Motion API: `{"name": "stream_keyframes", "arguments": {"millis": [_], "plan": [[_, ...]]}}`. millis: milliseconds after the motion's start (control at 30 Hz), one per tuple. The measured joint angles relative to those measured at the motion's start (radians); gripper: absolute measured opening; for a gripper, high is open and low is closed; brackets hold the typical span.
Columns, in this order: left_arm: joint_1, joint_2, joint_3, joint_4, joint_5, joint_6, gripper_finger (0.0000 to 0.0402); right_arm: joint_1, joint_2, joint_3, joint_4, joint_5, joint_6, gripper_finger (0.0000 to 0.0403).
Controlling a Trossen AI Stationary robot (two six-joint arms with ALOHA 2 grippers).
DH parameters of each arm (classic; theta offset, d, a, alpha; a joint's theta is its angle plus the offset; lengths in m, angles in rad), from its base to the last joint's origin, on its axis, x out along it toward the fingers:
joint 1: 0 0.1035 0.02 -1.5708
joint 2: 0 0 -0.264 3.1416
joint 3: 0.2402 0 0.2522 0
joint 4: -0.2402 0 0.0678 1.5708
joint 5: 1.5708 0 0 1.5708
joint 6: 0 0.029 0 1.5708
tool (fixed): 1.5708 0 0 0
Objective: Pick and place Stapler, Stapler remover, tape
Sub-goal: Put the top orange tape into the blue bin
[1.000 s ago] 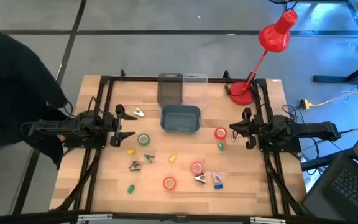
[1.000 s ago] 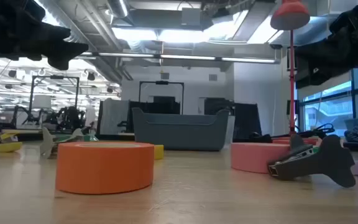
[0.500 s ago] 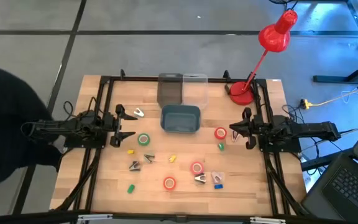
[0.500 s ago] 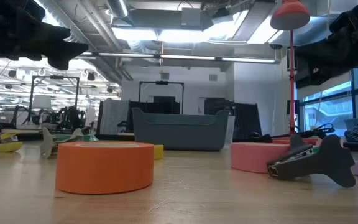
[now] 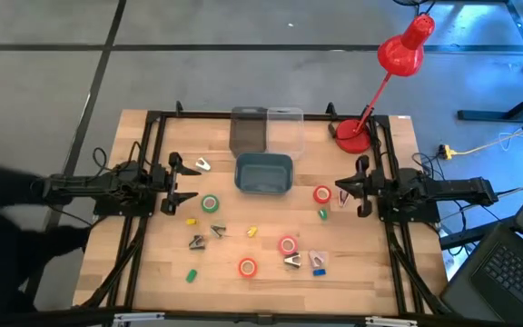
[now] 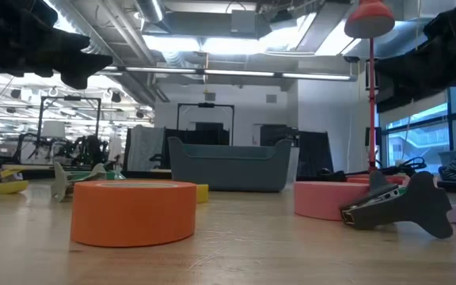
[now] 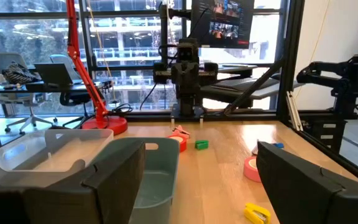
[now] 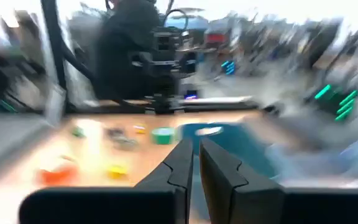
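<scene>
Three red tape rolls (image 5: 321, 193) (image 5: 287, 244) (image 5: 247, 267) and a green one (image 5: 210, 203) lie flat on the wooden table. Among them lie metal staple removers (image 5: 203, 164) (image 5: 196, 241) (image 5: 292, 261) and small yellow (image 5: 190, 220), green (image 5: 190, 272) and blue (image 5: 317, 262) pieces; which of these is the stapler, I cannot tell. My left gripper (image 5: 185, 183) hovers open at the table's left, pointing right, nothing between its fingers (image 7: 104, 180). My right gripper (image 5: 345, 193) hovers shut at the right, just beside the red roll, apart from it.
A blue-grey bin (image 5: 263, 173) stands at the middle back, with two clear containers (image 5: 249, 130) (image 5: 285, 127) behind it. A red desk lamp (image 5: 352, 136) stands on the far right corner. A person in dark clothes (image 5: 7, 245) is at the table's left side.
In the high view, my left gripper and everything on the table have kept still, while my right gripper has turned a little. The person in dark clothes at the table's left has drawn back toward the near side.
</scene>
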Motion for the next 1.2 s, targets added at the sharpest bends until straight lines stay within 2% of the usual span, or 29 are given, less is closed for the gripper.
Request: {"name": "stream_keyframes", "arguments": {"millis": [100,167,267,400,467,633,700,833,933,1033,1133,1200], "plan": [[0.0,0.0,0.0,0.0,0.0,0.0,0.0297,0.0,0.0,0.0,0.002,0.023,-0.166,0.0033],[0.0,0.0,0.0,0.0,0.0,0.0,0.0297,0.0,0.0,0.0,0.026,0.086,-0.226,0.0033],[0.0,0.0,0.0,0.0,0.0,0.0,0.0297,0.0,0.0,0.0,0.103,0.152,-0.228,0.0033],[0.0,0.0,0.0,0.0,0.0,0.0,0.0297,0.0,0.0,0.0,0.213,0.158,-0.228,0.0033],[0.0,0.0,0.0,0.0,0.0,0.0,0.0297,0.0,0.0,0.0,0.316,0.148,-0.194,0.0033],[0.0,0.0,0.0,0.0,0.0,0.005,0.0297,-0.001,0.001,0.0,0.732,0.091,0.075,0.0033],[0.0,0.0,0.0,0.029,0.0,-0.019,0.0297,-0.001,0.001,0.005,0.894,0.11,0.094,0.0033],[0.0,0.0,0.0,0.224,-0.031,-0.112,0.0297,-0.001,0.002,0.063,1.069,0.119,0.061,0.0033],[0.0,0.0,0.0,0.411,-0.098,-0.106,0.0297,-0.001,0.007,0.125,1.033,0.111,0.159,0.0033],[0.0,0.0,0.0,0.593,-0.144,-0.105,0.0297,-0.001,0.038,0.197,0.868,0.087,0.291,0.0033],[0.0,0.0,0.0,0.731,-0.157,-0.113,0.0297,-0.001,0.124,0.276,0.666,0.047,0.368,0.0033],[0.0,0.0,0.0,0.791,-0.158,-0.102,0.0297,-0.001,0.223,0.33,0.6,0.026,0.417,0.0033]]}}
